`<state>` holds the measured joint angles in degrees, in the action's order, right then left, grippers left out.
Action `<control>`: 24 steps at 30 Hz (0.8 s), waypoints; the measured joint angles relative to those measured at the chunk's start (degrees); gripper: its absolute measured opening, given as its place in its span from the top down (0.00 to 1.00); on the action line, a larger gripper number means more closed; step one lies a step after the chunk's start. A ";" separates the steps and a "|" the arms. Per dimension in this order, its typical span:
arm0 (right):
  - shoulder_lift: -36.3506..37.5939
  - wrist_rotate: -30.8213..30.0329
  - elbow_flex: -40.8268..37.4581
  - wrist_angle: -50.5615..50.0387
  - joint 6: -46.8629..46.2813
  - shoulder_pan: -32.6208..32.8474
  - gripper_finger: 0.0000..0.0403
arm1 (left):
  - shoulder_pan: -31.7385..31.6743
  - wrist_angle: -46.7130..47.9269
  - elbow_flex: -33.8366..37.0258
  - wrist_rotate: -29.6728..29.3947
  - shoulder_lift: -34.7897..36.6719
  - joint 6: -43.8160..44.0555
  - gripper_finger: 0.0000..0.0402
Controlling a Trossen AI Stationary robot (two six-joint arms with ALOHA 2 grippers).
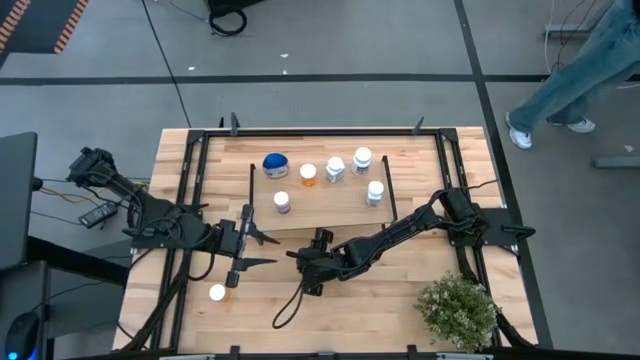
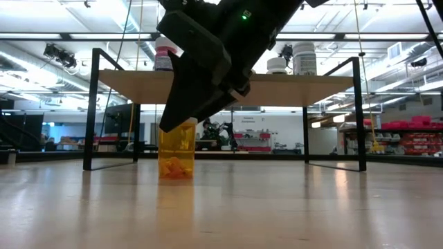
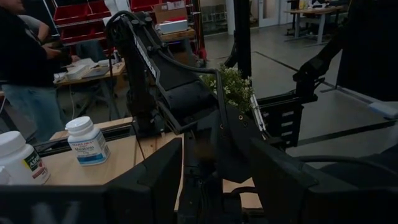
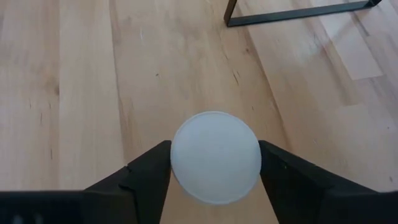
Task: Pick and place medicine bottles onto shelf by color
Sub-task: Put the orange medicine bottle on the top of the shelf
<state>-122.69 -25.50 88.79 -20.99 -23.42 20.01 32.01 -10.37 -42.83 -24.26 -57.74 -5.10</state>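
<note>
The shelf [image 1: 330, 208] stands at the table's far middle. On it are a blue bottle [image 1: 275, 164], an orange one [image 1: 308, 174], a purplish one [image 1: 282, 202] and three white ones [image 1: 362, 160]. An orange bottle [image 2: 176, 153] with a white cap [image 4: 216, 157] stands on the table in front of the shelf, with my right gripper [image 4: 216, 163] shut on it. In the high view this gripper [image 1: 308, 268] hides the bottle. My left gripper [image 1: 258, 250] hovers open and level by the shelf's left end, touching nothing. My right gripper pinches the orange bottle's white cap by its round rim [image 4: 179, 155], one finger [image 4: 146, 175] on each side. The fingers slant down from above, coming from the table's right. The bottle stands upright with its bottom [image 2: 176, 176] on the table.
Another white-capped bottle [image 1: 217, 293] stands on the table near the left front. A bushy green plant [image 1: 458, 308] sits at the front right corner. A black cable [image 1: 288, 308] loops below my right gripper. A person's legs [image 1: 570, 70] show beyond the table's far right.
</note>
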 joint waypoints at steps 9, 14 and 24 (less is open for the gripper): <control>0.00 0.39 0.90 -0.05 0.92 0.11 0.43 | 0.00 0.05 0.00 -0.01 0.00 0.00 0.53; 0.00 4.55 3.63 -1.29 1.80 0.81 0.43 | 0.00 0.90 0.00 -0.01 0.00 0.14 0.53; 0.00 7.75 20.39 -22.44 3.71 2.21 0.43 | 0.00 1.24 0.00 0.01 0.00 0.44 0.53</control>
<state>-122.69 -17.74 109.18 -43.43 -19.71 22.22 32.01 -9.13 -42.83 -24.25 -57.74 -4.67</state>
